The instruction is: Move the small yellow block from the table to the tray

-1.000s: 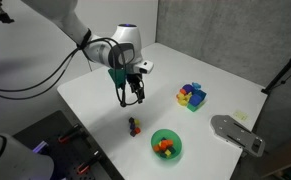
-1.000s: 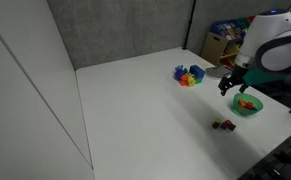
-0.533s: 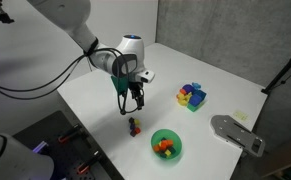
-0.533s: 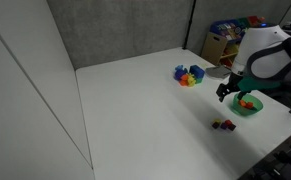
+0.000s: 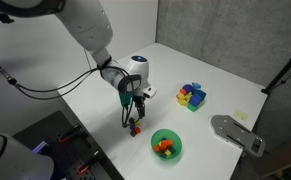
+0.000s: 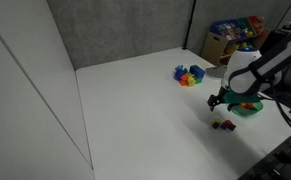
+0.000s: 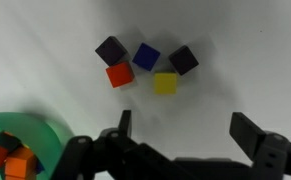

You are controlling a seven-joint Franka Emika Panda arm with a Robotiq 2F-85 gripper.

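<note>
The small yellow block (image 7: 166,83) lies on the white table (image 7: 245,50) in the wrist view, in a tight cluster with a red cube (image 7: 120,75), a blue cube (image 7: 147,56) and two dark cubes (image 7: 111,49) (image 7: 183,60). My gripper (image 7: 185,130) is open and empty, its fingers wide apart just below the cluster. In both exterior views the gripper (image 5: 133,112) (image 6: 218,103) hangs low just above the cube cluster (image 5: 134,126) (image 6: 223,125). No tray is clearly identifiable.
A green bowl (image 5: 167,145) (image 6: 248,105) (image 7: 15,150) holding orange and red pieces stands close to the cubes. A blue, yellow and multicoloured pile (image 5: 192,96) (image 6: 189,75) sits farther back. A grey flat object (image 5: 235,132) lies at the table's edge.
The arm has moved down and toward the cube cluster, from well above the table to just over the cubes. The gripper stayed open. The cubes have not moved.
</note>
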